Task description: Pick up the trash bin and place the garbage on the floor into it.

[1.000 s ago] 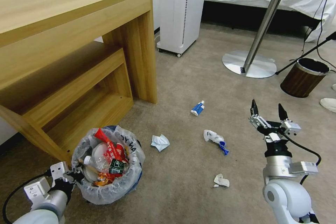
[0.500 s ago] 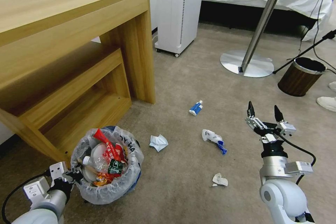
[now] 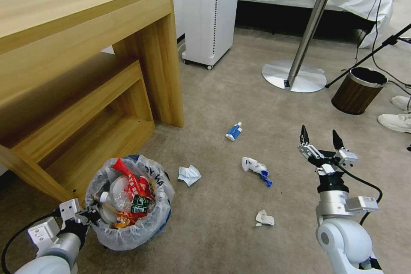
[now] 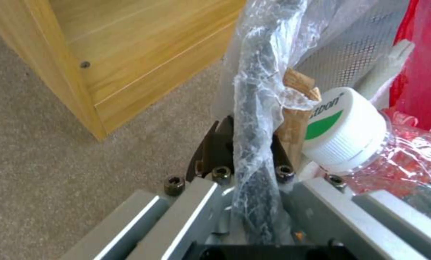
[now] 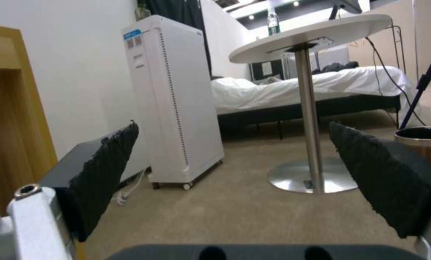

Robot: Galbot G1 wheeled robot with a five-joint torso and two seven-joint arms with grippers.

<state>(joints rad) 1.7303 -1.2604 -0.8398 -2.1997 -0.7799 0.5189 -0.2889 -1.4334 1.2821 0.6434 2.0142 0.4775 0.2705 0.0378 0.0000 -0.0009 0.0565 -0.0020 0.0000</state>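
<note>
Upright trash bin (image 3: 128, 231), left end effector (image 3: 87, 215) clamping rim

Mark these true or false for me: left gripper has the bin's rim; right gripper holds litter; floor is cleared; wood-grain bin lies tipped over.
1. The left gripper is shut on the trash bin rim. True.
2. The right gripper holds litter. False: open, empty.
3. All garbage is off the floor. False: a blue-white packet, crumpled papers and others remain.
4. The wood-grain bin lies tipped over. False: upright.
</note>
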